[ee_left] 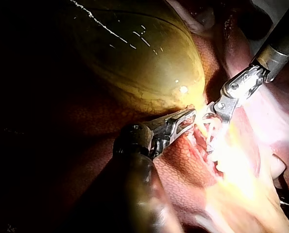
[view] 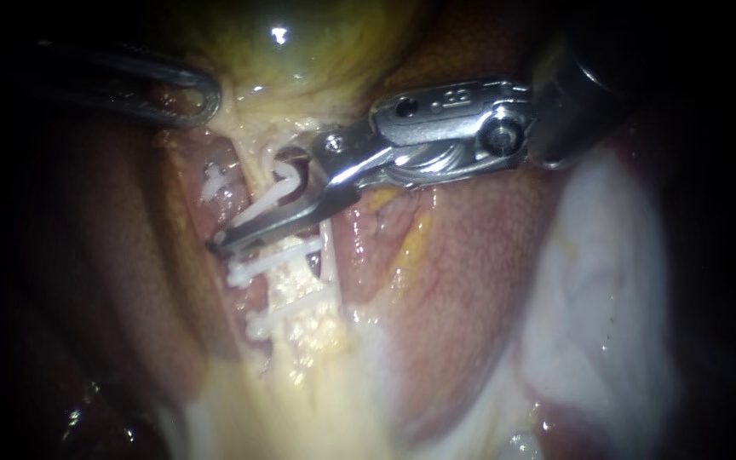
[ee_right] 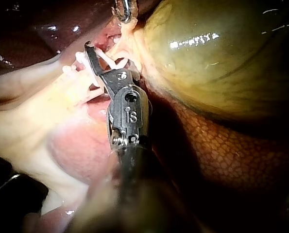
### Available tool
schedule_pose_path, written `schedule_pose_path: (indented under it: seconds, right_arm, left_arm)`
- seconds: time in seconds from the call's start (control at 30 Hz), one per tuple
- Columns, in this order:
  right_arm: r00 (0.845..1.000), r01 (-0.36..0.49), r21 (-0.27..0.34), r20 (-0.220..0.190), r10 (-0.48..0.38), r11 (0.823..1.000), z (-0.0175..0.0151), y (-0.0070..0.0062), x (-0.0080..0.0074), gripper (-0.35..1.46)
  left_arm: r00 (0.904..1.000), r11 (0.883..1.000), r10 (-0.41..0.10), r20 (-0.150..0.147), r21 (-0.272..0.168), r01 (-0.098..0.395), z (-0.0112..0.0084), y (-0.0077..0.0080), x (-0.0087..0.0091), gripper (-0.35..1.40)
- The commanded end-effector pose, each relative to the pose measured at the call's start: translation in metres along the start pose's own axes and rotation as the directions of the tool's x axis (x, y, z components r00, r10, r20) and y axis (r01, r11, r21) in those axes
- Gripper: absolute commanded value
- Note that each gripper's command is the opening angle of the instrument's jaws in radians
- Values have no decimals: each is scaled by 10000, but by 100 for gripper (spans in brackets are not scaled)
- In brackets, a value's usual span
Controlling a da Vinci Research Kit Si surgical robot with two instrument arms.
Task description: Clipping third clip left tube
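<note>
The pincer of the right instrument [view: 225,243], whose shaft comes in from the upper right, reaches across the pale tube [view: 290,285] on the liver [view: 470,255]. Its two jaws are open around a white clip [view: 278,183], one jaw on each side of it. The clip's curved end shows just beside the tube and its straight arm runs along the dark lower jaw. The jaw tips lie past the tube's far side.

Just below the loaded pincer, an upper clip [view: 270,262] and a lower clip [view: 287,311] already sit across the same tube, one under the other and a little apart. The held clip lies nearest the yellow-green gallbladder [view: 300,51].

The left instrument [view: 202,98] comes in from the upper left. Its pincer is closed on the pale neck of the gallbladder, where that tissue narrows into the tube. In the right wrist view its tip shows ahead of the right instrument, touching the same pale strand.
</note>
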Motion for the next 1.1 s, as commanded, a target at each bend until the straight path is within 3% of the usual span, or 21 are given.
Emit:
schedule_pose_path:
  seconds: [0.03,0.2,0.33,0.4,0.47,0.6,0.83,0.87,0.97,1.1]
  right_arm:
    - [10000,-14,-3,-9,14,10000,-2,1,0,49]
    - [10000,-24,427,14,24,9991,-8,5,-2,49]
    - [9986,-17,1385,-522,91,9904,-13,9,-5,48]
    - [9936,-421,2254,-924,644,9734,-14,11,-8,46]
    - [9858,-740,2752,-1249,1119,9585,-14,13,-10,46]
    - [9599,-1135,3853,-1955,2012,9158,-10,21,-16,45]
    - [9242,-1159,5244,-2541,2850,8436,8,21,-35,44]
    - [9204,-1191,5279,-2590,2929,8409,9,20,-36,43]
    - [9091,-1405,4989,-2771,3111,8552,7,15,-33,42]
    - [9016,-1591,4834,-2841,3262,8608,-3,8,-23,39]
  left_arm:
    - [10000,10000,0,0,0,0,0,0,0,-35]
    - [10000,10000,0,0,0,0,0,0,0,-35]
    - [10000,10000,0,0,0,0,0,0,0,-35]
    - [10000,10000,0,0,-1,0,0,0,0,-35]
    - [10000,10000,-1,1,-2,1,0,0,0,-35]
    - [10000,10000,-1,1,-3,1,0,0,0,-35]
    - [10000,10000,-2,1,-4,2,1,0,0,-35]
    - [10000,10000,-2,1,-4,2,0,0,0,-35]
    - [10000,10000,-1,1,-3,1,0,0,0,-35]
    - [10000,10000,-1,0,-2,1,0,0,0,-35]
